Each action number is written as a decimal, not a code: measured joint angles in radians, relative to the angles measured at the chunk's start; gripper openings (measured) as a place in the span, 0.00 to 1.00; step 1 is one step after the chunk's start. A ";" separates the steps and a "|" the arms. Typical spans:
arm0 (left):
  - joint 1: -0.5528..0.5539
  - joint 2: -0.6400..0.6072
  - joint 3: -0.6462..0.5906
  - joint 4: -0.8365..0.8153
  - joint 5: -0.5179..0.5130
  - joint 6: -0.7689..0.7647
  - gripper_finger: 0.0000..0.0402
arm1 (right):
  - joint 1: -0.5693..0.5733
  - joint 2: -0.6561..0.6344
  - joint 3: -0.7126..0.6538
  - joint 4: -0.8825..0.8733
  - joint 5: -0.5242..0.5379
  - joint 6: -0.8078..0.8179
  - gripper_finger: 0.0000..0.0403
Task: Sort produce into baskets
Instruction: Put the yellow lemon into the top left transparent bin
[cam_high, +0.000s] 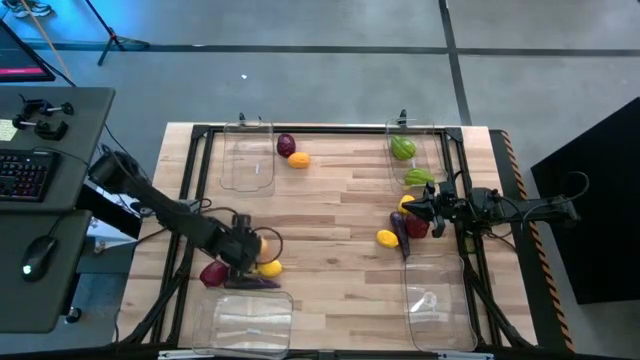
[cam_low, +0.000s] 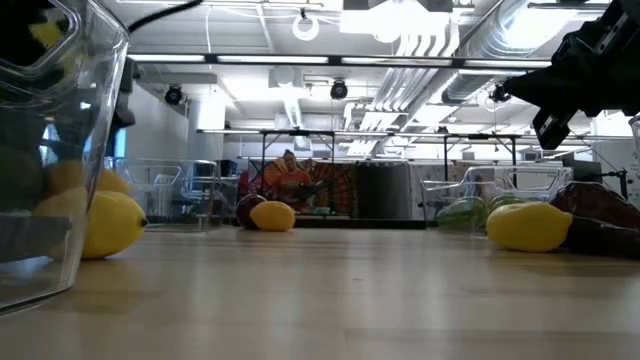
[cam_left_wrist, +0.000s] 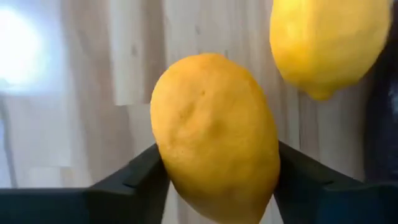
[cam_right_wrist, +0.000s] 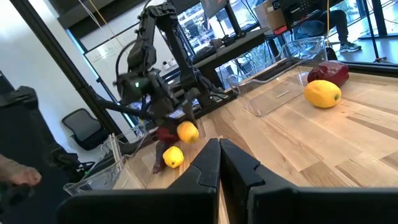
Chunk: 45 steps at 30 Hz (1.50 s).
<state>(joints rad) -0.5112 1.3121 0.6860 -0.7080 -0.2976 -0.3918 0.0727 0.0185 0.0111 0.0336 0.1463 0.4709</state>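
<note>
The left arm reaches in low from the desk's left edge, bent toward the near-left corner. Its end effector (cam_high: 243, 250) is clamped on an orange (cam_left_wrist: 214, 137), one dark finger (cam_left_wrist: 134, 183) pressed against each side of the fruit. The right wrist view shows this orange raised just above the desk (cam_high: 330, 210), with a lemon (cam_high: 269, 267) lying on the wood just beside it. A dark red lump (cam_high: 214, 272) and a long dark purple piece (cam_high: 250, 283) lie close by.

The right arm stretches in from the right edge. Its end effector (cam_right_wrist: 219, 163) has its fingers pressed together, gripping nothing, and hovers near a cluster of produce: a yellow piece (cam_high: 387, 238), a dark red piece (cam_high: 417, 227) and a purple one.

Four clear bins sit at the corners. The far-left bin (cam_high: 248, 160) looks empty, with a dark red piece (cam_high: 286, 145) and an orange (cam_high: 298, 159) beside it. The far-right bin (cam_high: 432, 150) has two green pieces (cam_high: 402, 148) in it. The near-left bin (cam_high: 240, 325) and near-right bin (cam_high: 437, 300) look empty.
</note>
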 joint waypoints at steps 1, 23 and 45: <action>0.009 -0.033 0.003 -0.033 -0.007 -0.003 0.46 | 0.000 0.000 0.000 0.000 0.000 0.000 0.00; 0.812 -0.297 0.173 -0.291 -0.317 0.212 0.50 | 0.000 0.000 0.000 0.000 0.000 0.000 0.00; 0.985 -0.276 0.235 -0.215 -0.033 0.255 0.88 | 0.000 0.000 0.000 0.000 0.000 0.000 0.00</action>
<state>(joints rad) 0.4736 1.0363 0.9215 -0.9228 -0.3311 -0.1368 0.0727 0.0182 0.0113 0.0338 0.1463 0.4709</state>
